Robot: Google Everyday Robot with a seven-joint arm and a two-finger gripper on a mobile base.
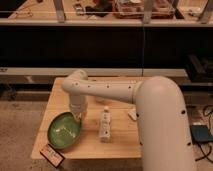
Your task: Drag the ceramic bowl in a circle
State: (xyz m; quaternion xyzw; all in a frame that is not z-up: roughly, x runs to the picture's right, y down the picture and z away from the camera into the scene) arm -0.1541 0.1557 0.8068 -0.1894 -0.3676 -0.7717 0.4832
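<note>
Gripping the ceramic bowl (64, 131) rim, closed pincer (78, 118) at its upper-right edge (table's front-left corner).

We see a light wooden table (117, 145) with a pale, bottle-like white object (105, 125) lying near its middle. At the front left corner lies a small pale rectangular packet with a dark edge (53, 154) — it overhangs the table's edge slightly. A small white item (132, 114) rests further right, partly hidden. Behind the table runs a dark shelving unit with metal rails (100, 47) — cluttered reddish trays (140, 7) sit on top. A blue object (201, 135) lies on the floor at right.
</note>
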